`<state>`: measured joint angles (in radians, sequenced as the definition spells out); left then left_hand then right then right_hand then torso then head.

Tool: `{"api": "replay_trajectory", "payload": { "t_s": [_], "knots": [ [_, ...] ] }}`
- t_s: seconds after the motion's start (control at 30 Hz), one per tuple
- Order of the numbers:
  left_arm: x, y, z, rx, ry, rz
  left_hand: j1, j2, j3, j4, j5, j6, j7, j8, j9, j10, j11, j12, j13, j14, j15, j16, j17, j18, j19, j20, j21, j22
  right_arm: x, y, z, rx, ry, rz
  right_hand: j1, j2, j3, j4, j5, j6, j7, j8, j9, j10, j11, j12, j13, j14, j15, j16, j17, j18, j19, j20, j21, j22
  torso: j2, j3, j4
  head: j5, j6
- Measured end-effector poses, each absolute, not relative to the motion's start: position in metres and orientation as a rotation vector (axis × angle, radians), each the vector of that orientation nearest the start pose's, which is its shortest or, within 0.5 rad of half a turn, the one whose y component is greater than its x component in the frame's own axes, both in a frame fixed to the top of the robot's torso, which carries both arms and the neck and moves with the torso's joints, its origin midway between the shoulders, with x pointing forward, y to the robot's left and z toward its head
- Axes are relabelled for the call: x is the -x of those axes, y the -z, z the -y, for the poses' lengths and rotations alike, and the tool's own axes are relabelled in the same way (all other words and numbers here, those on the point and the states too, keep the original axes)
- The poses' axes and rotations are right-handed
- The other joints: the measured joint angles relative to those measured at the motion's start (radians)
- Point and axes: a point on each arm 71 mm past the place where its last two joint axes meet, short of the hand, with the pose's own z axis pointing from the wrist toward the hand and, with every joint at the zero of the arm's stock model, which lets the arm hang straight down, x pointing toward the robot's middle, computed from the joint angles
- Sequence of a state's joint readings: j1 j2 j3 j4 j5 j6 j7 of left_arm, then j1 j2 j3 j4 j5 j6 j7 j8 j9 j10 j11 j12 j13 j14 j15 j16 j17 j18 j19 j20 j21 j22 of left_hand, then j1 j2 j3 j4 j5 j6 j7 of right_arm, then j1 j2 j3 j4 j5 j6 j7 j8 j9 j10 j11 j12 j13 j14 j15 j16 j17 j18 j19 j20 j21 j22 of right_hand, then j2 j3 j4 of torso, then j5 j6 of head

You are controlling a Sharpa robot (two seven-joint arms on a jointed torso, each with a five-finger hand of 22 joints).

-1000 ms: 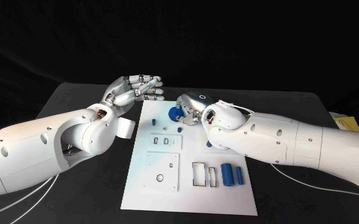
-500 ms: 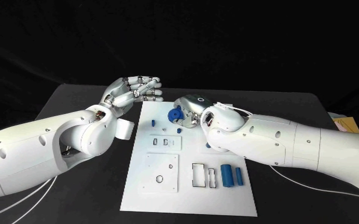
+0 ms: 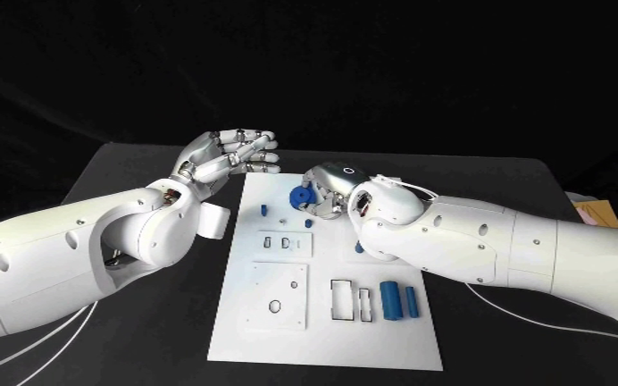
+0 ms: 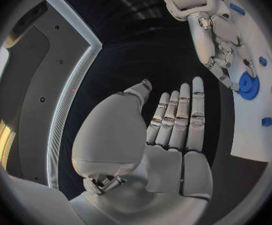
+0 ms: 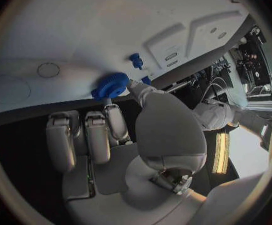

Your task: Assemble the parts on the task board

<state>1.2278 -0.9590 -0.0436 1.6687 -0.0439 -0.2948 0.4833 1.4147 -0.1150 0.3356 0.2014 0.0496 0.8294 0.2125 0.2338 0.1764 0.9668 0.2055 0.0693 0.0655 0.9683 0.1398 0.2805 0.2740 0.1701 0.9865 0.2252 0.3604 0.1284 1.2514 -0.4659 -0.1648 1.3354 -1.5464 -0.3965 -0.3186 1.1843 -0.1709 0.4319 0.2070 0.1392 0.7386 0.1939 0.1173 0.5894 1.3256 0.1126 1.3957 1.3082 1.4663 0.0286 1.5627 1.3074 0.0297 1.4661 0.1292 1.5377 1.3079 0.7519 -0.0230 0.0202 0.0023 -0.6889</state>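
Fingers (image 5: 114, 120) of right hand (image 3: 338, 191) pinched on gear (image 3: 302, 196), just above board (image 3: 322, 332), unseated; left hand (image 3: 229, 157) beside, flat, empty; cylinders (image 3: 398, 301) well in front of fingers, loose; most assembly judged left.

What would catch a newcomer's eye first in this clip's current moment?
The right hand sits at the far end of the white board, pinching a blue gear between thumb and a finger. The left hand hovers beside the board's far left corner, fingers straight and together, holding nothing. Near the robot, two blue cylinders lie side by side on the board.
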Motion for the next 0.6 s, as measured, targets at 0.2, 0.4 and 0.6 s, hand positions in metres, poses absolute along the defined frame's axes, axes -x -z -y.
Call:
{"api": "replay_trajectory", "payload": {
  "t_s": [0.2, 0.4, 0.6],
  "knots": [
    [-0.4640, 0.1481, -0.2223, 0.985, 1.642, -1.347, 0.000, 0.000, 0.000, 0.000, 0.000, 0.000, 0.000, 0.000, 0.000, 0.000, 0.000, 0.000, 0.000, 0.000, 0.000, 0.000, 0.001, 0.000, 0.000, 0.000, 0.000, 0.000, -0.5002, 0.2029, 0.0685, 0.246, -0.580, -1.637, -0.005, 0.005, -0.004, 0.015, 0.004, 0.000, 0.000, 0.000, -0.005, 0.006, -0.002, 0.004, 0.000, 0.000, 0.000, 0.000, 0.000, -0.004, 0.000, 0.000, 0.006, 0.000, 0.000, 0.0002, -0.0002, 0.000, -0.003],
    [-0.4639, 0.1481, -0.2222, 0.986, 1.642, -1.348, 0.000, 0.000, 0.000, 0.000, 0.000, 0.000, 0.000, 0.000, 0.000, -0.002, -0.002, 0.000, 0.000, 0.000, 0.000, 0.000, 0.001, 0.000, 0.000, 0.000, 0.000, 0.000, -0.5002, 0.2025, 0.0679, 0.247, -0.582, -1.647, -0.017, 0.006, -0.008, 0.025, 0.004, 0.000, 0.000, -0.008, -0.012, 0.008, 0.000, 0.008, 0.000, 0.000, 0.000, 0.004, 0.000, -0.011, 0.000, 0.000, 0.012, 0.000, 0.000, 0.0002, -0.0006, 0.001, -0.006],
    [-0.4641, 0.1482, -0.2225, 0.986, 1.641, -1.348, 0.000, 0.000, 0.000, 0.000, 0.000, -0.004, -0.004, 0.000, 0.000, -0.004, -0.004, 0.000, 0.000, 0.000, 0.000, 0.000, 0.001, 0.000, 0.000, 0.000, 0.000, 0.000, -0.5005, 0.2021, 0.0678, 0.249, -0.588, -1.656, -0.021, 0.010, -0.007, 0.035, 0.008, 0.016, -0.002, -0.012, -0.014, 0.018, -0.004, 0.010, 0.000, 0.000, 0.000, 0.004, 0.000, -0.010, 0.000, 0.000, 0.012, 0.000, 0.000, 0.0001, 0.0006, -0.001, -0.009]
  ]
}}
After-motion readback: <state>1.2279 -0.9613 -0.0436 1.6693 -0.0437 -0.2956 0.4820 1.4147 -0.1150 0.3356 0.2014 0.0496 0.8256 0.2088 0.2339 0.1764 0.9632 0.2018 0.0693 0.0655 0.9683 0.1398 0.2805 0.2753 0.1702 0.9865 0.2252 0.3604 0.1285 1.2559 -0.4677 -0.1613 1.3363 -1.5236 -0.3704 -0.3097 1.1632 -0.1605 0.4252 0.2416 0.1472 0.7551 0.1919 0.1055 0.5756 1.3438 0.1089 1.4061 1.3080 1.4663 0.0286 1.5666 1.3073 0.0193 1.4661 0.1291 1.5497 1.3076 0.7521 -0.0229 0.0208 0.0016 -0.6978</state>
